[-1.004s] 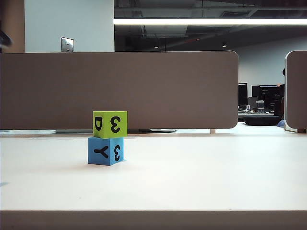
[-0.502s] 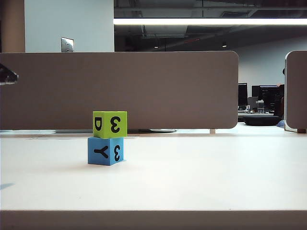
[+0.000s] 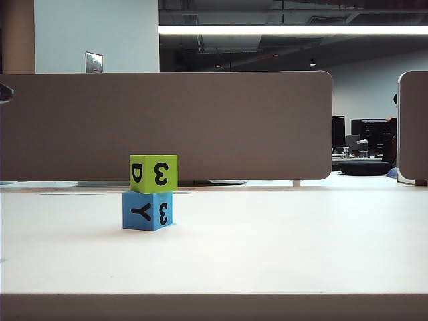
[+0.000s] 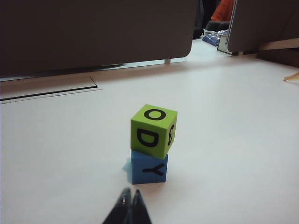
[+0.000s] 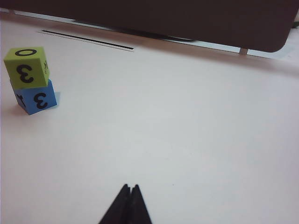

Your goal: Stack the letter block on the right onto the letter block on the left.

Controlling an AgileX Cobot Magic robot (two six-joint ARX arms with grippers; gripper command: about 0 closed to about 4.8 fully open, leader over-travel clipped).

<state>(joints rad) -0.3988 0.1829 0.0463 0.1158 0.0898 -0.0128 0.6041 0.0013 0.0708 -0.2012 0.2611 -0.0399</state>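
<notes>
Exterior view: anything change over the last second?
Only at the left edge: a dark arm part showed high up, dropped lower and reached further in, and now just a sliver remains. The green block stays stacked on the blue block, unmoved. Left hand and right hand are shut, holding nothing.

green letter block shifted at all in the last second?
No. The green foam letter block sits a little twisted on the blue letter block, same spot against the grey partition panel behind. Both grippers are clear of it.
</notes>
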